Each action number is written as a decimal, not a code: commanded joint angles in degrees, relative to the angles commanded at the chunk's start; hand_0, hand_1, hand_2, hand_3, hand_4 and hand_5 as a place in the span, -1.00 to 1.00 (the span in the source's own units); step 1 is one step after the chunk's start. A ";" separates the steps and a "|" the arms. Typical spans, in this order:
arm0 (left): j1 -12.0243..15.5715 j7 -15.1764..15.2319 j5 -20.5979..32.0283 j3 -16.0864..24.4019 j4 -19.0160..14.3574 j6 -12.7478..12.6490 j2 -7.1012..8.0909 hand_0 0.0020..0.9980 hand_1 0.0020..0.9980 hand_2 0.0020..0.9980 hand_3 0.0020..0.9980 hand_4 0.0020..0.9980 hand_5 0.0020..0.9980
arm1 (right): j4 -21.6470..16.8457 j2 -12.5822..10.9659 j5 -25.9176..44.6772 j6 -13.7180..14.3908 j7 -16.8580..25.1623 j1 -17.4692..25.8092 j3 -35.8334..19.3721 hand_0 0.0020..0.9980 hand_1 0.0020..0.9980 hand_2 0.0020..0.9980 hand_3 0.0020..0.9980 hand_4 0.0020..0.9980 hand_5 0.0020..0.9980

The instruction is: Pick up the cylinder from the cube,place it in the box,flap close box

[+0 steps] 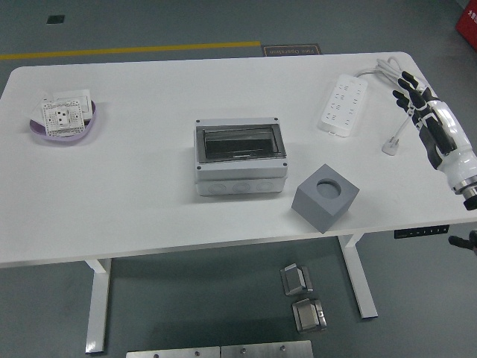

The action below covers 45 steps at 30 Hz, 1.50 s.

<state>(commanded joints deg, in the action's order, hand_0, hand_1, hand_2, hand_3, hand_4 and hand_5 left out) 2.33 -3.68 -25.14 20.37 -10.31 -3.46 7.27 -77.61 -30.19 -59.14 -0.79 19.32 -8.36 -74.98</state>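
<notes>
Box (240,157) lies w/ long axis left-right, flap facing up; cube (326,197) hole up; right hand (428,119) fingers released.

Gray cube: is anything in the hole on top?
The gray cube shows a round recess on top that looks empty, no cylinder standing in it. Its bottom is shadowed, so I cannot be sure.

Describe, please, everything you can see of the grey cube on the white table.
The grey cube is a matt, plastic-looking block with a round recess in its top face; the recess looks empty, with no cylinder visible. It sits flat but turned, one corner pointing at the near table edge, close to that edge. It lies right of the grey box with the clear flap, apart from it. Nothing touches it but the white table.
</notes>
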 joint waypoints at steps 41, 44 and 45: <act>0.95 -1.36 -5.05 5.13 0.00 0.19 -0.12 0.33 0.33 0.15 0.21 0.25 -0.44 | 0.12 0.12 -2.07 0.33 0.17 -0.58 1.03 1.00 0.85 0.88 0.95 0.95 0.72; 0.99 -1.40 -5.28 5.35 0.00 0.20 -0.19 0.33 0.33 0.15 0.21 0.25 -0.44 | 0.04 0.20 -2.11 0.38 0.21 -0.65 1.17 1.00 0.85 0.88 0.95 0.94 0.71; 1.01 -1.44 -5.45 5.52 0.00 0.21 -0.22 0.33 0.33 0.15 0.21 0.25 -0.44 | 0.00 0.20 -2.10 0.40 0.24 -0.67 1.23 1.00 0.85 0.88 0.95 0.94 0.71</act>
<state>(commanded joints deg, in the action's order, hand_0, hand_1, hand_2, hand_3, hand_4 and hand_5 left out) 3.34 -5.11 -30.59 25.89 -10.31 -3.24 7.05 -77.61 -29.99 -61.24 -0.38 19.56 -9.03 -73.74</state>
